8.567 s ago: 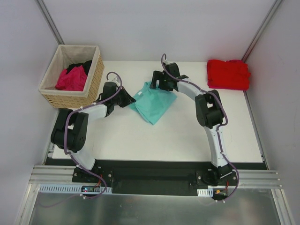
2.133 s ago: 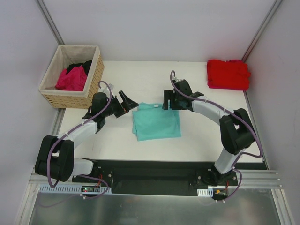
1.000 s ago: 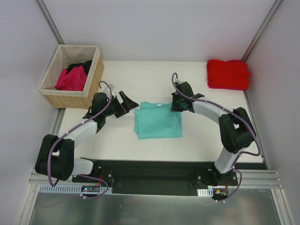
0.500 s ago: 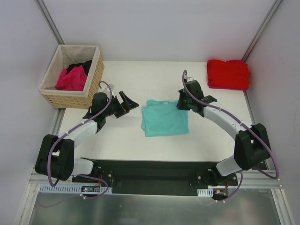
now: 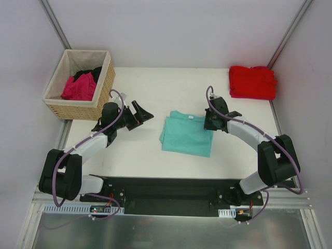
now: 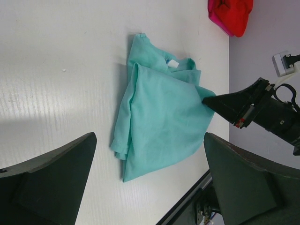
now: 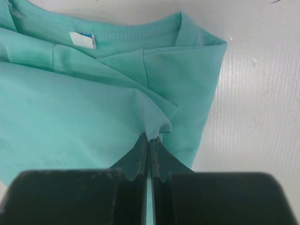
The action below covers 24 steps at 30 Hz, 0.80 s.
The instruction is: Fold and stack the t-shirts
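The woven basket stands at the desk's far left corner. Inside its beige lining lies a bunched magenta t-shirt, with a black t-shirt behind it toward the far wall; from above I cannot tell whether the dark cloth is one garment or more.

The teal t-shirt lies folded into a rough rectangle near the middle of the desk. Its collar faces the far edge, and the white neck label shows.

The right gripper is closed tight, pinching a small raised fold of teal cloth at the shirt's right side, near the collar.

The left gripper hovers above the desk just left of the shirt, spread fully wide and holding nothing.

A red t-shirt sits folded at the far right corner.
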### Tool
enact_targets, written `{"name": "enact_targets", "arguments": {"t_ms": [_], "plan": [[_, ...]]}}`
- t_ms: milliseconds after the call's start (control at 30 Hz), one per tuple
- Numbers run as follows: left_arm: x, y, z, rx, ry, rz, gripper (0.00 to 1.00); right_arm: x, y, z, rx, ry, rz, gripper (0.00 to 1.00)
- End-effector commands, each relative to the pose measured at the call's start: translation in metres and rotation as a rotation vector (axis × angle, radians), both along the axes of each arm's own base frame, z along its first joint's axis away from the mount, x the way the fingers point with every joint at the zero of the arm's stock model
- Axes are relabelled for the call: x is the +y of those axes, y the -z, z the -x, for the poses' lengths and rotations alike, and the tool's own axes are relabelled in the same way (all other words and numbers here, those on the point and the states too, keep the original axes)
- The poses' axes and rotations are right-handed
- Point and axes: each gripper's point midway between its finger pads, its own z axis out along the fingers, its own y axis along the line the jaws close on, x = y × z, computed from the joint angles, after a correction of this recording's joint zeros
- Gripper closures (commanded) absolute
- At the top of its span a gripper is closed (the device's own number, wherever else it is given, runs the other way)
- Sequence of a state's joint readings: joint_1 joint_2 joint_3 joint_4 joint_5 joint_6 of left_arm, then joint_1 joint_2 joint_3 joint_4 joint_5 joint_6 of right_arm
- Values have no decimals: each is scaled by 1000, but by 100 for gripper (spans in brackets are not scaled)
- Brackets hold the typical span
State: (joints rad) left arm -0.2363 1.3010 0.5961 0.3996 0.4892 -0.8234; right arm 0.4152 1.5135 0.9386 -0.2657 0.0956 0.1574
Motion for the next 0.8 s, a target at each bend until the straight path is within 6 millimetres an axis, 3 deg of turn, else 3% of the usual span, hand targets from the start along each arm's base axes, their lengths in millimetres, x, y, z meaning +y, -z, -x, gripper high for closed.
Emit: {"name": "enact_targets", "arguments": {"t_ms": [0, 167, 367, 433, 467, 633, 700, 767], "plan": [[-4, -20, -2, -70, 15, 12, 1, -9, -18, -12, -69, 56, 20, 99], [-8, -19, -4, -63, 18, 22, 1, -10, 13, -7, 34, 63, 14, 99], [-36, -9, -21, -25, 99, 65, 1, -3, 12, -10, 31, 59, -20, 99], [-56, -21, -31, -69, 156, 97, 3, -2, 10, -9, 24, 55, -24, 99], [-62, -9, -35, -38, 173, 97, 6, -2, 10, -9, 25, 52, -25, 99], [-103, 3, -56, -18, 267, 103, 18, 2, 6, -8, 16, 33, -34, 99], [-108, 6, -65, -28, 269, 79, 28, 4, 4, -8, 13, 23, -36, 99], [-110, 24, -66, 3, 281, 33, 41, 4, 5, -8, 13, 21, -39, 99]]}}
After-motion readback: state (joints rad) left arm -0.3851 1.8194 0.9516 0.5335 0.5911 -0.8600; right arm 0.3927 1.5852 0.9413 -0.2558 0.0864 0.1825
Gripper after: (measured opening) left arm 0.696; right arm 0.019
